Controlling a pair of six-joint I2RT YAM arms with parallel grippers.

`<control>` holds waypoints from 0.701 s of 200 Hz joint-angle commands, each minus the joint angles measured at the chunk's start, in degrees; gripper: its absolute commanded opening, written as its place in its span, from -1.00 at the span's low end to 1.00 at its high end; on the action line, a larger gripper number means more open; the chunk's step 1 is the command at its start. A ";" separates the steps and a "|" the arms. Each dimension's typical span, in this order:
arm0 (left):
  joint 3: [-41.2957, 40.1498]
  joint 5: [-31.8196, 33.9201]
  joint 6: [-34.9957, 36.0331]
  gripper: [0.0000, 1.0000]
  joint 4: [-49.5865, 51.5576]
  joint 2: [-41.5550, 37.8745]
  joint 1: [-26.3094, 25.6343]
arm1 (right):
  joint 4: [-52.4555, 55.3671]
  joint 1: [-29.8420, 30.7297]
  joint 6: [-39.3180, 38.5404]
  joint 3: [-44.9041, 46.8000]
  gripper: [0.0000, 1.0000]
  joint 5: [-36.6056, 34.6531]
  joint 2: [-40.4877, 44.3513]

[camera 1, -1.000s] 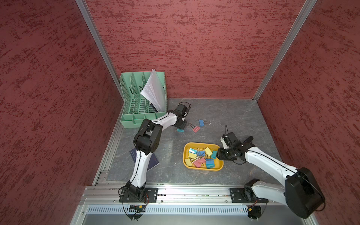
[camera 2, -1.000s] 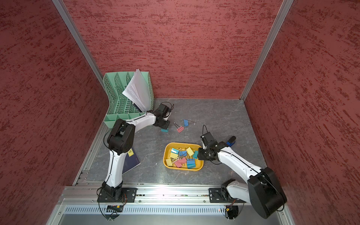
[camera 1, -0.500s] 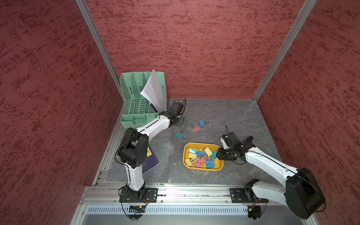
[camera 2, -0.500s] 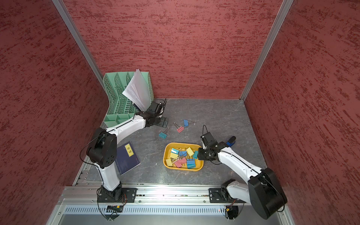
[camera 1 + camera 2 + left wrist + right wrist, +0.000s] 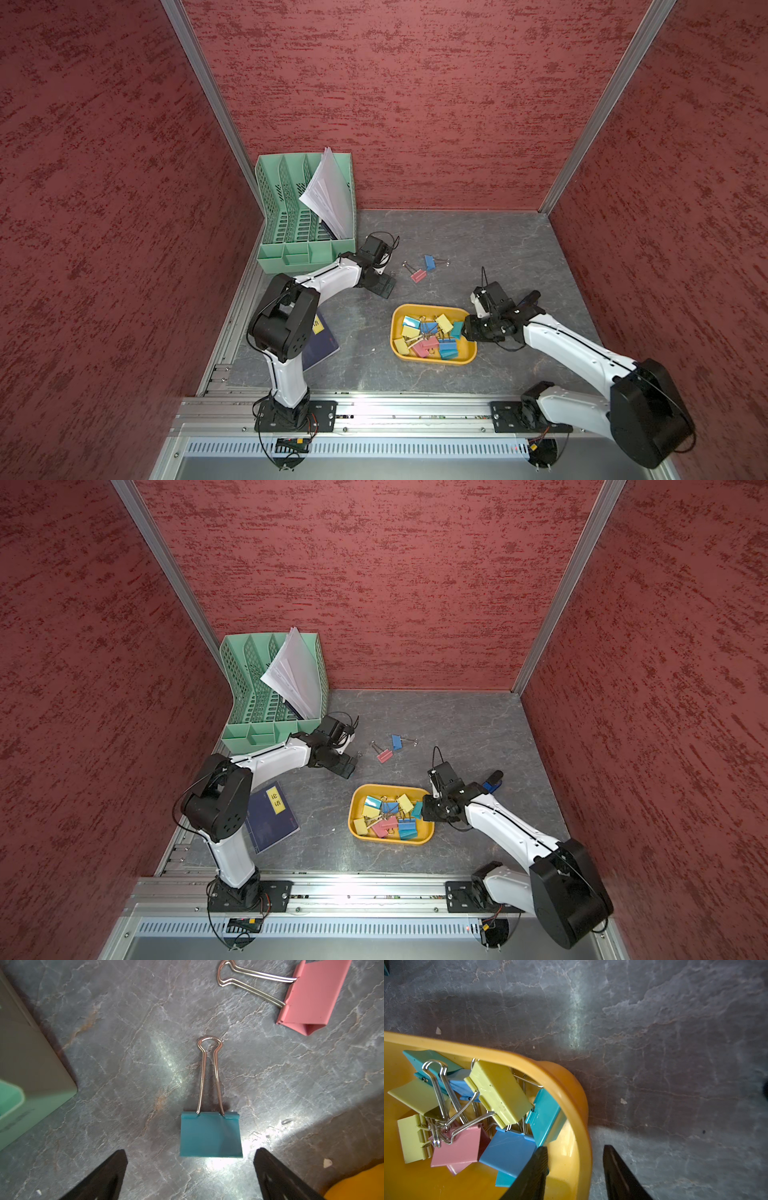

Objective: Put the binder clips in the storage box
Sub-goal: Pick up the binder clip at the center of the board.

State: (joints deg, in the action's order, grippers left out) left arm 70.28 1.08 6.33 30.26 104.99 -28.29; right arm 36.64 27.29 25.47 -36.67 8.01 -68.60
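Observation:
A teal binder clip [image 5: 211, 1134] lies flat on the grey table, just ahead of my left gripper [image 5: 190, 1150], whose jaws stand open on either side of it without touching it. In both top views this gripper [image 5: 384, 287] covers that clip. A pink clip [image 5: 417, 275] and a blue clip [image 5: 429, 262] lie loose beyond it. The yellow-orange storage box [image 5: 432, 360] holds several clips [image 5: 428, 336]. My right gripper [image 5: 574, 1147] straddles the box's rim [image 5: 571, 1093], one finger inside and one outside, with gaps on both sides.
A mint green file organizer [image 5: 305, 232] with papers stands at the back left, close to my left arm. A dark blue book [image 5: 270, 816] lies at the front left. A blue-and-black stapler [image 5: 493, 781] sits behind my right wrist. Red walls close in three sides.
My left gripper opened and let go of the teal clip, which now lies on the table. The left arm came back over the clip. The right arm has not moved.

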 commanded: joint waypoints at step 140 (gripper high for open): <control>5.61 -1.72 0.56 0.25 3.42 8.11 -0.35 | -0.84 0.63 -0.25 0.03 -0.03 0.60 0.83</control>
State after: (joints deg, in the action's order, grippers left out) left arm 74.00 -1.21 6.50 32.21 111.98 -28.36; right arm 36.64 27.29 25.47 -36.67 8.01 -68.58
